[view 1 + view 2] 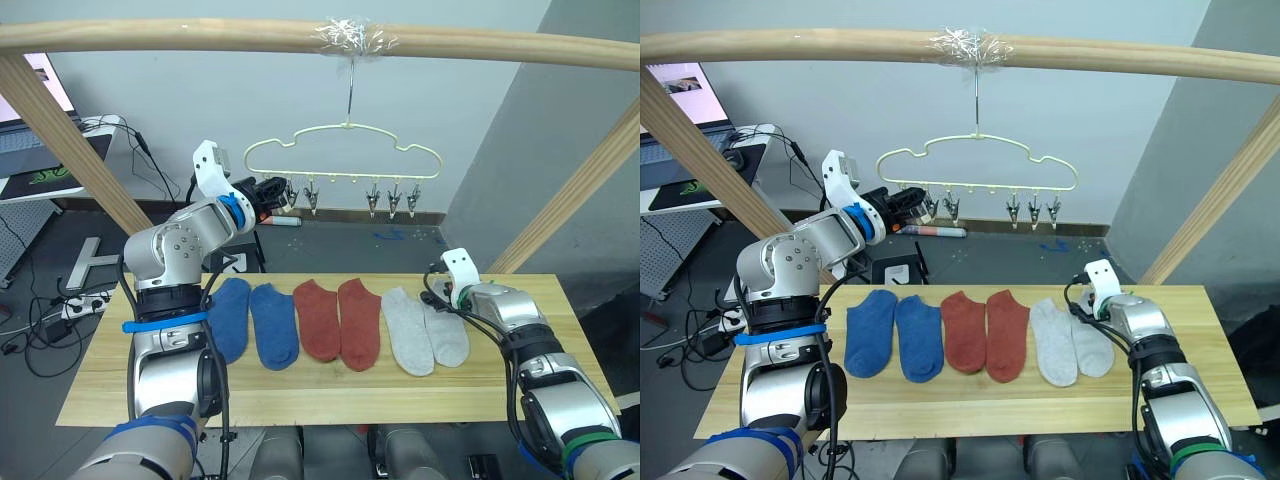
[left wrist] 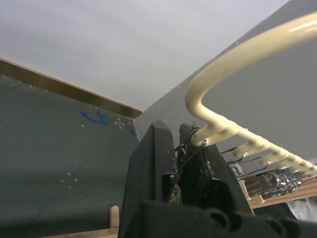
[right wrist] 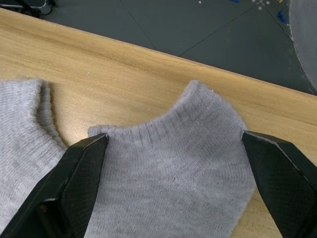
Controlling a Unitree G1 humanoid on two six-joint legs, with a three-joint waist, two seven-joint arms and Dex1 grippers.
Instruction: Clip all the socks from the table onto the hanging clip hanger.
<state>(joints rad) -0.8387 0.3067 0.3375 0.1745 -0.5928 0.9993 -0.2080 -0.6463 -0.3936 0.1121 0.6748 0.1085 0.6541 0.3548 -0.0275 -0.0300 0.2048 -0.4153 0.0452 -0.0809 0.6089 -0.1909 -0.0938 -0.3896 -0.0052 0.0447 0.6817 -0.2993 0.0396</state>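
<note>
left hand (image 2: 190, 163): raised, fingers pinched together | right hand (image 3: 173, 183): low, fingers spread wide

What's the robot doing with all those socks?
It is getting ready to hang them up. All six socks, two blue, two red, two grey, lie in a row on the table. The left end effector is raised and pinching the leftmost clip on the clip hanger. The right end effector is open over the rightmost grey sock.
</note>
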